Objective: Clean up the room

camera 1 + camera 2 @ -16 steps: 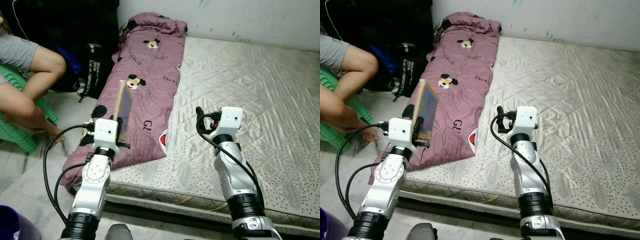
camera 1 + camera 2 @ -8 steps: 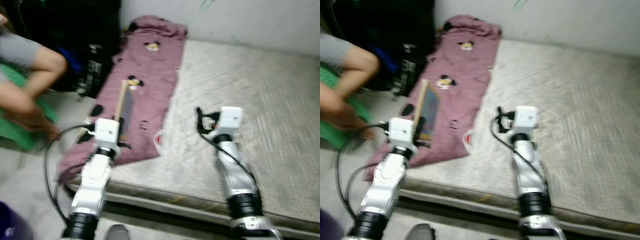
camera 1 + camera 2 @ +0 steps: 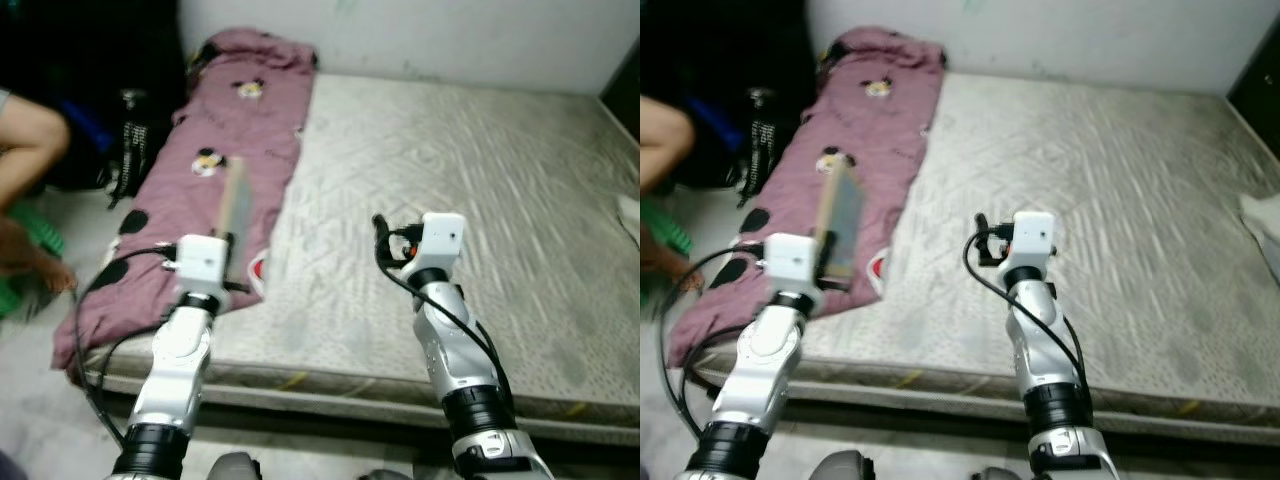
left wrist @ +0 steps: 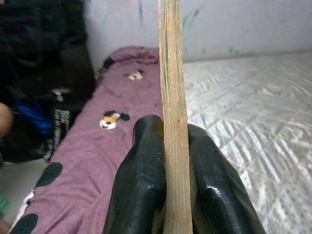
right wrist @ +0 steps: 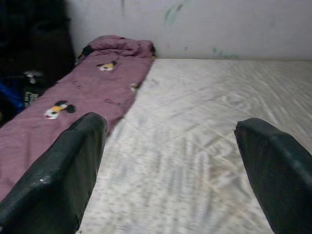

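A: Left gripper (image 4: 174, 161)?
B: Clamped on a book, held upright on edge above the mauve cartoon-mouse blanket (image 3: 232, 130), near the mattress (image 3: 480, 180) edge.
A: Right gripper (image 5: 178, 161)?
B: Spread wide, grasping nothing, raised over the bare quilted mattress.
A: Left of the bed?
B: Person's knee (image 3: 30, 135), black bags (image 3: 100, 110).

Print on blanket (image 3: 225, 150) and black bag (image 3: 128, 150) — too blurred (unreadable).
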You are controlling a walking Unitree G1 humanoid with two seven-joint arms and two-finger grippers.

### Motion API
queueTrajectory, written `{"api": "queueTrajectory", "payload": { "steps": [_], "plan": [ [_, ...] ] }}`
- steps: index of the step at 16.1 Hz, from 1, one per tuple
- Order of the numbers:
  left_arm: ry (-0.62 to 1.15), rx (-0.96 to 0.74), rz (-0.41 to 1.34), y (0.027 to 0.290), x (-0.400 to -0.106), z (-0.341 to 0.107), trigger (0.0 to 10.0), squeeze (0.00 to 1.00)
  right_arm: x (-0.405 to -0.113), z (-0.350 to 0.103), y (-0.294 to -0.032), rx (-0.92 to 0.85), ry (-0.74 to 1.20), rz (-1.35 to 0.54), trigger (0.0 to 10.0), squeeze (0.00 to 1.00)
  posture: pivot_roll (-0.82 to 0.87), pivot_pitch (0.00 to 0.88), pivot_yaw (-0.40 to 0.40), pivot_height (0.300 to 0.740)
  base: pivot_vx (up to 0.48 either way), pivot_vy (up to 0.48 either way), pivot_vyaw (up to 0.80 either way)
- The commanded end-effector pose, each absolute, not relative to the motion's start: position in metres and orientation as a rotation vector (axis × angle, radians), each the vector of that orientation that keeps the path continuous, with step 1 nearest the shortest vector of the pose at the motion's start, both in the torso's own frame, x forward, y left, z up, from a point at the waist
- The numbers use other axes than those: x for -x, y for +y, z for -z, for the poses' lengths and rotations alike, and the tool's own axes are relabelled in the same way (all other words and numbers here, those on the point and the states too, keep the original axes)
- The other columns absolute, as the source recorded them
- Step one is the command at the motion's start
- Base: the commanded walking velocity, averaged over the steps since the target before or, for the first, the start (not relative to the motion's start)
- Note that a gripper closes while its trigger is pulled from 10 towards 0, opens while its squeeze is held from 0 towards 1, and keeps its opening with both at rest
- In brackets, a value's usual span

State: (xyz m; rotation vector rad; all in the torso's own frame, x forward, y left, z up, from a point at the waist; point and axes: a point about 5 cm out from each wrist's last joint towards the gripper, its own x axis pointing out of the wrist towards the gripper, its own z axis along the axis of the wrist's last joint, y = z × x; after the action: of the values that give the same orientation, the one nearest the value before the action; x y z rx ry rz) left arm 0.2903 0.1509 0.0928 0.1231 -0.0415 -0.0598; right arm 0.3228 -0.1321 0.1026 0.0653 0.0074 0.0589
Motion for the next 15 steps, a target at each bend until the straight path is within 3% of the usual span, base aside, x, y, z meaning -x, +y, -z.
{"api": "queueTrajectory", "payload": {
  "steps": [1, 15],
  "plan": [
    [-0.098, -0.116, 0.077, 0.144, -0.2926, -0.1028, 10.0, 0.0, -0.3227, -0.1016, -0.1395, -0.057, 0.013, -0.031, 10.0, 0.0, 0.06, 0.0, -0.011, 0.74, 0.0, 0.0, 0.0],
    [-0.109, -0.111, 0.085, 0.1433, -0.2946, -0.1053, 10.0, 0.0, -0.3235, -0.1029, -0.1369, -0.069, 0.005, -0.039, 10.0, 0.0, 0.06, 0.0, -0.011, 0.74, 0.0, 0.0, 0.0]
  ]
}}
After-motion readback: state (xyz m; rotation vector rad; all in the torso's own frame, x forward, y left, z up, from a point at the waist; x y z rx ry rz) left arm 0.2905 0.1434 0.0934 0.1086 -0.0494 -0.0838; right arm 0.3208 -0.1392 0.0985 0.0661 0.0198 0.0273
